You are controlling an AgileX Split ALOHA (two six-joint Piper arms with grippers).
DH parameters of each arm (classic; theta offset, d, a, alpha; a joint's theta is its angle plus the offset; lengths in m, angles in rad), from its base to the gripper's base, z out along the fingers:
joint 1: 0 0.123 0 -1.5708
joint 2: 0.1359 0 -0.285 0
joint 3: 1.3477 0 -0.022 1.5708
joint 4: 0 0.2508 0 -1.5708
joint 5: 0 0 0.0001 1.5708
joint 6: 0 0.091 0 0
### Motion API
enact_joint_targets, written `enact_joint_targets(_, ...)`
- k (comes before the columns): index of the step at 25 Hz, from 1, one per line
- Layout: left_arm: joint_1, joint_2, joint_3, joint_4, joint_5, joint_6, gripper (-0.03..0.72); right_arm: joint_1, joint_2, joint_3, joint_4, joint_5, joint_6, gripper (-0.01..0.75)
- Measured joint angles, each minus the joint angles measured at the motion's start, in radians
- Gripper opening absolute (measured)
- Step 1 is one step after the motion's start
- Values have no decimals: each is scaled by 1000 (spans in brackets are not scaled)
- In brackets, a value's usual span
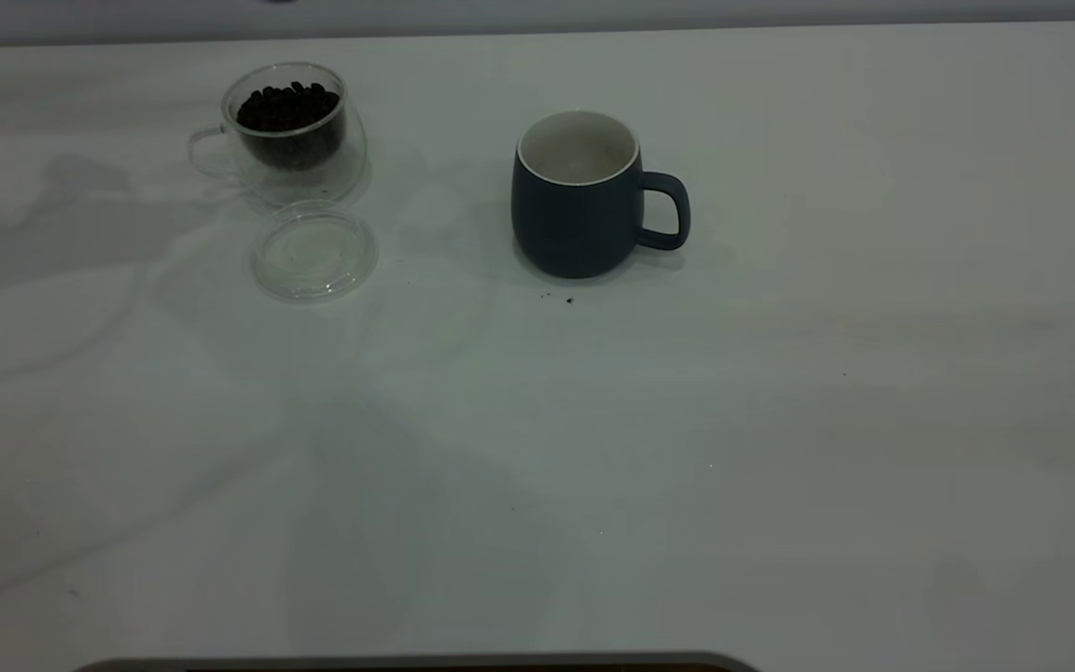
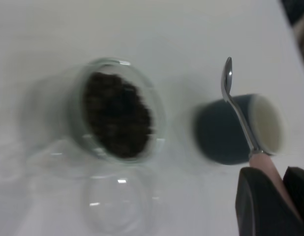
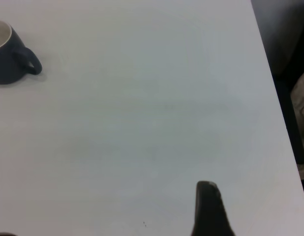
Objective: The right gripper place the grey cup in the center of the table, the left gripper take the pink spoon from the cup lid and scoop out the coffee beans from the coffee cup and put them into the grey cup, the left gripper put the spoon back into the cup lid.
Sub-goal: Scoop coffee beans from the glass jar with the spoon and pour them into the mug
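White table (image 1: 780, 420): specks (image 1: 567, 301) near grey cup (image 1: 578, 196).

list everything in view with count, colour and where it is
coffee cup: 1, clear glass, far left of table
coffee beans: a heap, dark brown, inside the coffee cup
cup lid: 1, clear, just in front of the coffee cup, nothing on it
grey cup: 1, dark blue-grey, white inside, near table centre, upright
pink spoon: 1, metal with pink handle, held above the table
left claw: black, shut on the spoon handle
right claw: black, over bare table away from the grey cup
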Motion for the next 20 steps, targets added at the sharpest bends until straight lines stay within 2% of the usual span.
enact_joint_targets(8, 0, 63, 0, 30, -117, 4, 115, 0, 0, 0, 0, 0, 0, 516)
enact_joint_targets(20, 0, 183, 0, -38, -110, 16, 115, 0, 0, 0, 0, 0, 0, 516)
